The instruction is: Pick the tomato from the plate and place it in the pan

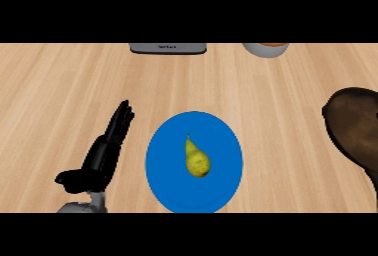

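Tomato is what the task names, yet none shows: the fruit on the plate is a yellow-green pear (pixel 196 160), lying near the plate's middle with its stem toward the bench's far edge. Going by size, the wooden bench (pixel 66 85) carries a blue plate (pixel 166 150) near its front edge, a dark brown pan (pixel 358 130) at its right edge, well apart from the plate, then a grey box (pixel 168 48) and a pale bowl (pixel 266 49) at the far edge. The left hand (pixel 103 150) rests just left of the plate, fingers straight, holding nothing; the right hand is not in view. The risk, I judge, is the tapered pear rolling or slipping from curling fingers, or skidding off the plate.
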